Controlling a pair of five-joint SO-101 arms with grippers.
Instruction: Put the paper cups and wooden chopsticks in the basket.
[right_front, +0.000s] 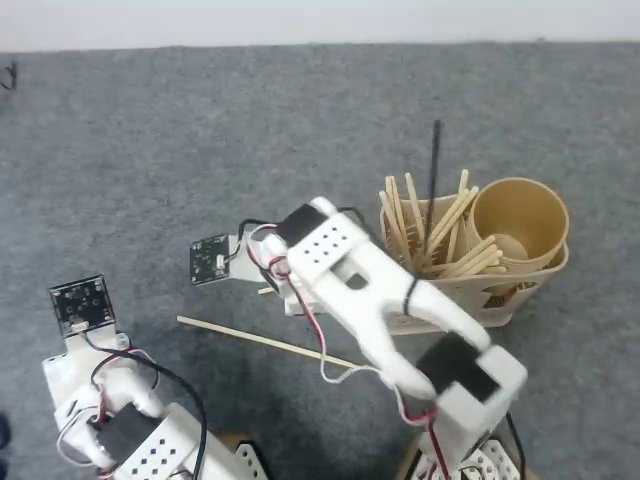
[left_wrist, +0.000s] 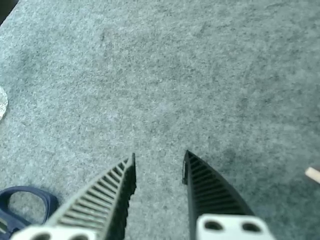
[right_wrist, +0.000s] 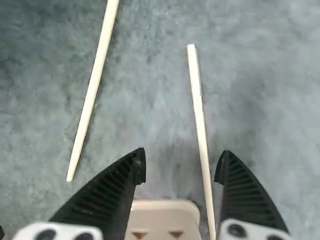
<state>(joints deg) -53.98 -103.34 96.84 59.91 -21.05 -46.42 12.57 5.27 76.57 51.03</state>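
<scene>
Though flat, chopstick (right_wrist: 199, 125) lengthwise within right claw (right_wrist: 182, 152)

No legible text, labels or numbers anywhere.

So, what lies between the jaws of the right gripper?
One wooden chopstick, lying on the carpet between the open jaws of the right gripper, close to one jaw; the right wrist view shows it.

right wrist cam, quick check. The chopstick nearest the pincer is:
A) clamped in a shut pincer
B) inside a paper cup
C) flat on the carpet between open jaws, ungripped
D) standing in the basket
C: the chopstick lies flat on the carpet, inside the gap of the open right pincer, close to one side and not clamped.
</scene>
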